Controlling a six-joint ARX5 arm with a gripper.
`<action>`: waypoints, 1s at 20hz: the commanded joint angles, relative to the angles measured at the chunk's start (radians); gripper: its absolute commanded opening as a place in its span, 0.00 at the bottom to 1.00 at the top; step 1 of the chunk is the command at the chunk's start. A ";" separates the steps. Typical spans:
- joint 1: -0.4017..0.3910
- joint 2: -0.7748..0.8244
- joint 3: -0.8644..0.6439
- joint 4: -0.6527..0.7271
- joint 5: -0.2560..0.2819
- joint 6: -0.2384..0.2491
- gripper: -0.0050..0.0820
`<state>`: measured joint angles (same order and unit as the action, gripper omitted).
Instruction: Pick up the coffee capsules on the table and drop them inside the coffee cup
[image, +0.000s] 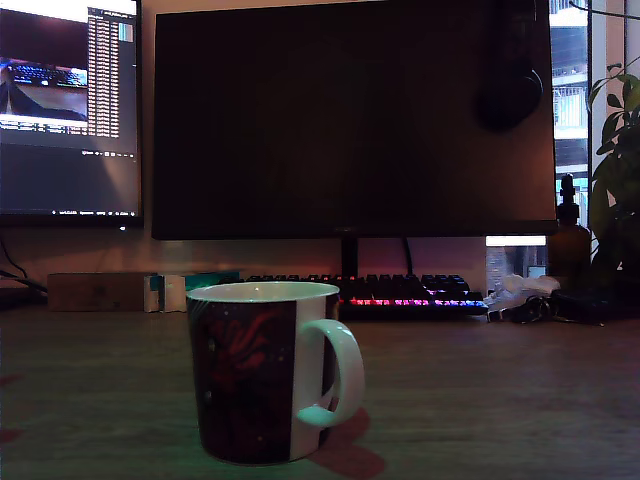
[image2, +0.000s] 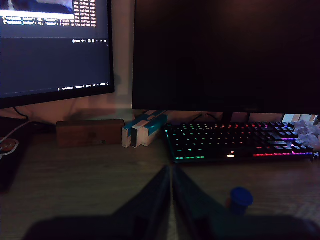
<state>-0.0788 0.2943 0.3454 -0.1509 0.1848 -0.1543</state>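
Dim desk, two monitors behind: a lit one (image2: 52, 47) and a dark one (image2: 225, 52), with one rainbow-lit keyboard (image2: 240, 142) on the table (image: 500, 400). Gripper (image2: 171, 200) fingers (image2: 150, 200) are pressed together, seemingly gripping nothing — the view is murky. One blue coffee capsule (image2: 240, 199) sits just beside them, apart. One coffee cup (image: 270, 370) stands upright — seen only in the exterior view.

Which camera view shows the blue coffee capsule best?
The wrist view. There the coffee capsule stands on the table beside the closed pincer, in front of the keyboard. The exterior view shows only the coffee cup; no capsule is visible.
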 joint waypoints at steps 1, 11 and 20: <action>-0.002 -0.007 -0.017 -0.058 -0.010 -0.003 0.03; -0.002 -0.003 -0.017 -0.057 -0.011 0.000 0.03; -0.003 0.184 -0.020 0.156 0.103 0.058 0.03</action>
<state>-0.0788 0.4606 0.3435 -0.0280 0.2707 -0.1066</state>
